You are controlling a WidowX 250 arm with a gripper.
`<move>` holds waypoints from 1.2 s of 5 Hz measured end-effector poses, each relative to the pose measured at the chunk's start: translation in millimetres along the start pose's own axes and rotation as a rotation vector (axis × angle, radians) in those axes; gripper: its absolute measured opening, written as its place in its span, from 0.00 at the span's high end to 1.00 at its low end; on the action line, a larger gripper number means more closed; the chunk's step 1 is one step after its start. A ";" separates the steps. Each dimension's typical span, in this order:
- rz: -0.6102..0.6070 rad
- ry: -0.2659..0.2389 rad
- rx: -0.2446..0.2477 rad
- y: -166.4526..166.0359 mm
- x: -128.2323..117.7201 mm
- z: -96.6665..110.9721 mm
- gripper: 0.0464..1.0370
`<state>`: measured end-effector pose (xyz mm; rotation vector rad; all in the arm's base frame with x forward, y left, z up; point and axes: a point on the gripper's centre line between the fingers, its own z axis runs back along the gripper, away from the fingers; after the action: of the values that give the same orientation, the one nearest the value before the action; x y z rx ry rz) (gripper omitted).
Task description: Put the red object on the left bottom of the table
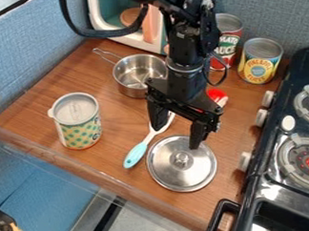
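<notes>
Apparently at pre-grasp, with gripper (178,129) empty and jaws spread above the desk (36,108); next, shift to the red object (216,95), lower and close around it.

Counted one metal lid (181,163), used as reference. Found one turquoise-handled utensil (136,155) just beside the lid. Logged one saucepan (136,77), two labelled cans (257,66) and one red object (217,95) (partly hidden) beyond the lid. Noted one dotted canister (79,126) left of the lid. Recorded, right of the lid, two burners (301,158) (both cut off by the view's edge) and three side knobs (245,161).
</notes>
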<state>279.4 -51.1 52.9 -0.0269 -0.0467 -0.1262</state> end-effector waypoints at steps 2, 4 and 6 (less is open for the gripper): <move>-0.038 0.041 0.004 2.2 34.6 -13.1 0.04; -0.045 0.006 0.018 15.0 105.9 -9.2 0.04; -0.046 0.024 0.036 16.4 130.9 -29.9 0.04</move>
<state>412.5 -52.1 29.0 0.0114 -0.0251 -0.1714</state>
